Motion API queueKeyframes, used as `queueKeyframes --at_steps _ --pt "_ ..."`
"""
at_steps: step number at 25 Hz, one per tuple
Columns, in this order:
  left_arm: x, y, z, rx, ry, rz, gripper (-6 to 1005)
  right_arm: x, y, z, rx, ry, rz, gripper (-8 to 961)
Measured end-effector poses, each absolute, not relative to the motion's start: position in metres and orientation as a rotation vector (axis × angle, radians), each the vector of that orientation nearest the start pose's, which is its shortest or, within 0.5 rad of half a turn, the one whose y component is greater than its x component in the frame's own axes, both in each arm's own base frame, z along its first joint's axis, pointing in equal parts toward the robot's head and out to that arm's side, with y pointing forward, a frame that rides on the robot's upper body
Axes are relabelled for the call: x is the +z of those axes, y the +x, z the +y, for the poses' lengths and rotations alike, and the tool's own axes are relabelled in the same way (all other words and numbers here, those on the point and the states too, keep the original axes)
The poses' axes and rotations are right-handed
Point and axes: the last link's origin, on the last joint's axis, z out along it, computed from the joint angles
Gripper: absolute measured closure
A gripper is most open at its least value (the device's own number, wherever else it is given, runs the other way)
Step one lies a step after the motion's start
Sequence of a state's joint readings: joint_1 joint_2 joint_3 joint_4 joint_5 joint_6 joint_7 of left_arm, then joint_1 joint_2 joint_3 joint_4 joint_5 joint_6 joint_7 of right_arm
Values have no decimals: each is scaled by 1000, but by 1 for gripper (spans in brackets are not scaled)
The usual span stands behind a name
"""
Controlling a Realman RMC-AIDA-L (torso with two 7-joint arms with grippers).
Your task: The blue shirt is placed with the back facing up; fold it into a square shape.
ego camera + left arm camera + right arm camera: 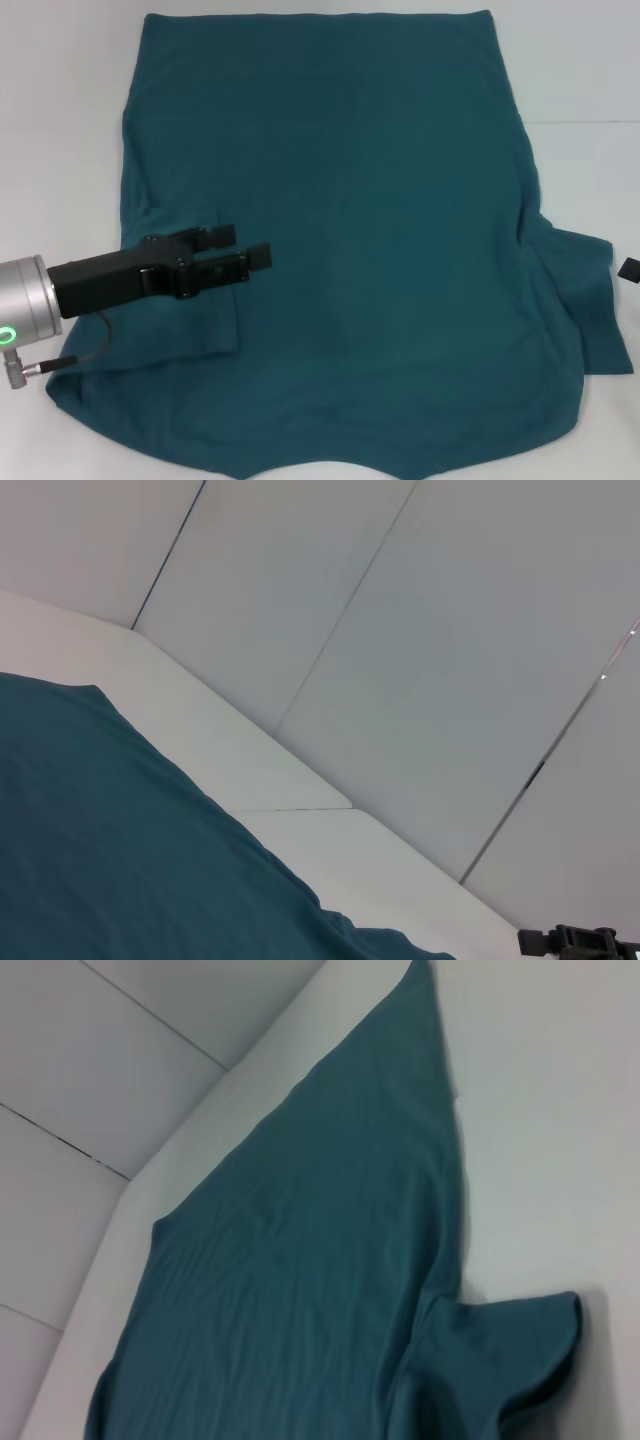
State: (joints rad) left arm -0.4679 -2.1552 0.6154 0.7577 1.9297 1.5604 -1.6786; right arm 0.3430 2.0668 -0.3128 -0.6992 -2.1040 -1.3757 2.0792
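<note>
White worktop (60,90) carries the blue shirt (350,250) flat, back up, left sleeve already folded inward; left gripper (240,250) hovers over it, jaws apart; right gripper (631,268) barely visible, jaws open; the right sleeve fold likely follows.

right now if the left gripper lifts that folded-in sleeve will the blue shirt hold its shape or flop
Probably flop: the blue shirt lies flat with soft wrinkles, and its right sleeve curls limply at the hem. It likely drags rather than slides as one piece when pushed. The left gripper, open over the folded sleeve, would likely lift only a drooping corner.
</note>
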Motion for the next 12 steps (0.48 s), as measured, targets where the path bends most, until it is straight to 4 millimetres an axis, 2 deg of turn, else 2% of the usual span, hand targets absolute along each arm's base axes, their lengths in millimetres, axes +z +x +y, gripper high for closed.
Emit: queueKeyframes --at_steps 6,12 --pt "5 -259 324 -933 -2506 -1042 135 56 377 293 828 -1790 1689 59" --pt "5 -259 325 -933 -2502 -1042 135 42 374 298 820 -1822 1685 59"
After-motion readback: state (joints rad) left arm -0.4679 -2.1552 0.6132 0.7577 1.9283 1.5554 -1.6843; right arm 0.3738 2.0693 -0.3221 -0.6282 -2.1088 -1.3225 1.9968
